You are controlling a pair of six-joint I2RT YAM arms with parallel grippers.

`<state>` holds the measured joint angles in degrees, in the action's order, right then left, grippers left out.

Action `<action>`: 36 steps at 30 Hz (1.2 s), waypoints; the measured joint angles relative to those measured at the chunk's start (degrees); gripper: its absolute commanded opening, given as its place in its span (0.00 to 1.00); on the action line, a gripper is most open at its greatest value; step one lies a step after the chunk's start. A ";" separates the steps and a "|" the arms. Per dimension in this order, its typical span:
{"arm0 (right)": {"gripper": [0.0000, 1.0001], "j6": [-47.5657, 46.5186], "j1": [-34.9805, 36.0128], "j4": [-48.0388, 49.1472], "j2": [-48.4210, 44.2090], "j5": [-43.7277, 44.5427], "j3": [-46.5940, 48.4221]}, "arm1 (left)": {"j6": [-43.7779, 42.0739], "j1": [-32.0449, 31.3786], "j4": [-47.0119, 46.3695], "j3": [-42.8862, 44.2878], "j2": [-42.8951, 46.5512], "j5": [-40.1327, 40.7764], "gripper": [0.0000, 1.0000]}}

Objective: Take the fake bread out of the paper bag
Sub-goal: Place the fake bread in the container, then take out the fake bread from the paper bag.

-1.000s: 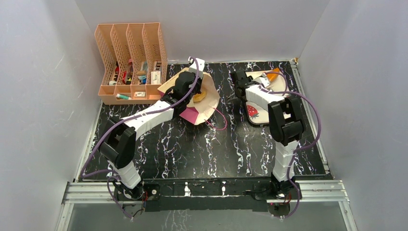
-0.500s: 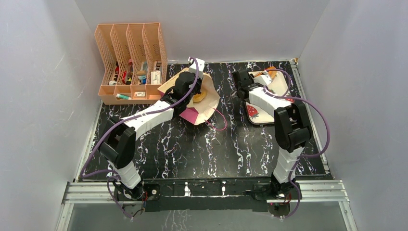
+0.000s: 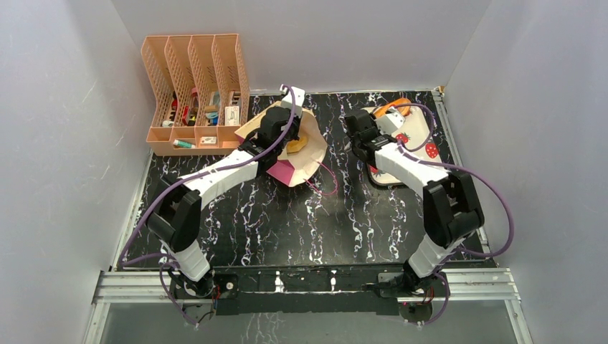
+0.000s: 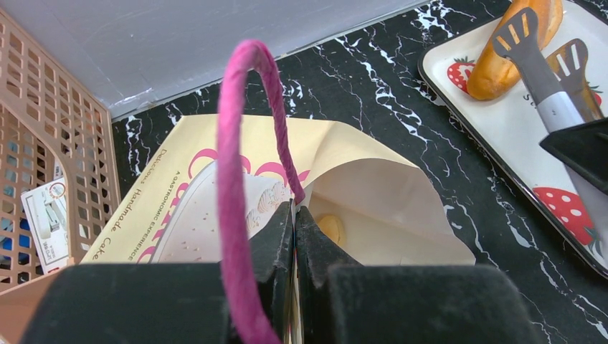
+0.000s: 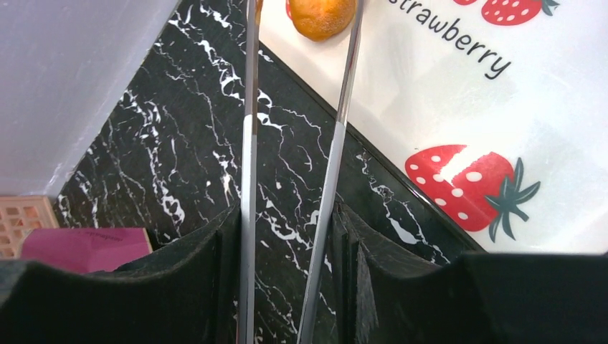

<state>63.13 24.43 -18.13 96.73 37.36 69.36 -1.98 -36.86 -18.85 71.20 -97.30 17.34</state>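
From above, the paper bag (image 3: 305, 161) lies on its side on the black marbled table (image 3: 287, 222), far of centre, just right of the peach file rack (image 3: 193, 86). A piece of fake bread (image 3: 295, 141) shows in its open mouth. The left gripper (image 3: 274, 136) is down on the bag. To the right, the right gripper (image 3: 362, 132) is over the left edge of a strawberry-print tray (image 3: 418, 130), where an orange loaf (image 3: 393, 109) lies at the far end. In the left wrist view, the left gripper's fingers (image 4: 276, 236) are pinched tight on the bag's upper lip beside the pink handle (image 4: 233, 179), with the bread just inside. In the right wrist view, the right gripper holds metal tongs (image 5: 337, 143) between half-closed fingers, one tong arm on each side of the loaf's end.
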 measured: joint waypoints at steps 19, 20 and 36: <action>0.34 -10.21 14.36 -0.07 -26.86 -0.28 -15.56 | -2.21 0.02 -0.11 -1.09 1.07 -2.60 0.00; 0.34 -10.49 15.34 -0.96 -28.52 -0.33 -15.82 | -2.32 0.02 -0.22 -1.14 1.07 -2.84 0.00; 0.33 -11.82 21.33 -15.17 -46.58 -14.47 -16.65 | -3.37 0.20 0.52 -1.38 1.46 -5.09 0.00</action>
<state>51.31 45.76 -33.30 50.15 22.90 52.71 -5.34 -36.67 -18.33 69.82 -95.83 12.25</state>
